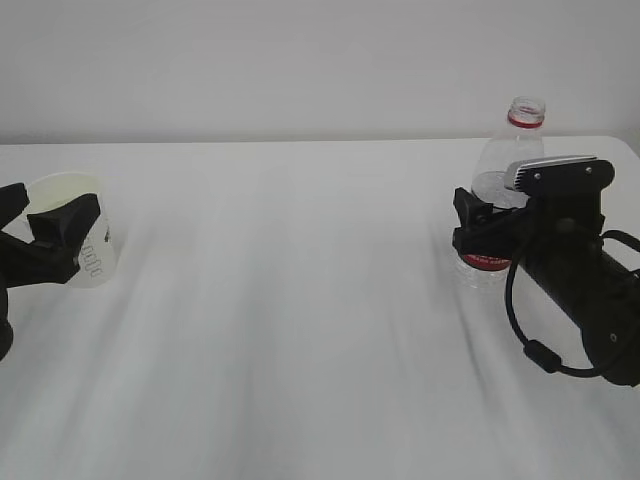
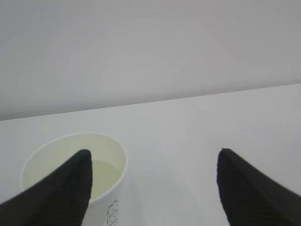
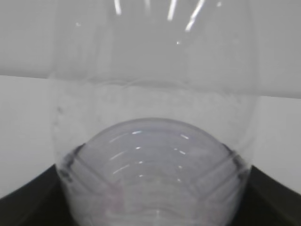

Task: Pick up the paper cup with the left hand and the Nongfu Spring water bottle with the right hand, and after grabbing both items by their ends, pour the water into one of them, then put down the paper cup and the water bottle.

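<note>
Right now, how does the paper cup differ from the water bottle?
The paper cup is short, opaque white with dark print; the water bottle is taller, clear plastic with a red neck ring. The cup's mouth is wide, the bottle's narrow. Both stand upright and uncapped on the white table, the bottle with a black pincer around it.

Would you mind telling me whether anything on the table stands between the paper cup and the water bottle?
Nothing visible does. The paper cup sits at the far left by the left hand, the Nongfu Spring water bottle at the far right at the right hand; only bare white table lies between.
</note>
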`<state>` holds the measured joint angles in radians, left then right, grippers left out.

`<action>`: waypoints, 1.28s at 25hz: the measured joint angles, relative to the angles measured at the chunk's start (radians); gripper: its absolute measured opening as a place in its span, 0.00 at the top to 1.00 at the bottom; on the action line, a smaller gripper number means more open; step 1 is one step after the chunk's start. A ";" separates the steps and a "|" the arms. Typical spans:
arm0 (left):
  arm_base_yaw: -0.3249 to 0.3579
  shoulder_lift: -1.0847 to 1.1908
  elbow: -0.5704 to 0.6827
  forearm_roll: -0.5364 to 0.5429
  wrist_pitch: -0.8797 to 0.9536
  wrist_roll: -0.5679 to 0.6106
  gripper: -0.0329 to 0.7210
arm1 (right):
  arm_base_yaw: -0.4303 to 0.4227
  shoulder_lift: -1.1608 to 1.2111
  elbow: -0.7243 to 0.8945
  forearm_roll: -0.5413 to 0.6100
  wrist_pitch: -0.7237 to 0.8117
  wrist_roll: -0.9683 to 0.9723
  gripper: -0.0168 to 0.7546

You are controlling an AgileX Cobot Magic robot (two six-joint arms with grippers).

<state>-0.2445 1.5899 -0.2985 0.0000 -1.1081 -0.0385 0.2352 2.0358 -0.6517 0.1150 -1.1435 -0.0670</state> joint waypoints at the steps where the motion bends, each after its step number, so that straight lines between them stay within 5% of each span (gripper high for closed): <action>1: 0.000 0.000 0.000 0.000 0.000 0.000 0.17 | 0.000 0.000 0.000 0.000 0.000 0.000 0.19; 21: 0.000 0.000 0.000 0.000 0.001 0.000 0.17 | 0.000 -0.192 0.042 -0.019 0.005 0.000 0.19; 32: 0.000 0.000 0.000 0.000 0.018 0.000 0.17 | 0.000 -0.317 0.044 -0.053 0.168 0.000 0.19</action>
<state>-0.2445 1.5899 -0.2985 0.0000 -1.0901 -0.0385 0.2352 1.7189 -0.6072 0.0625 -0.9756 -0.0670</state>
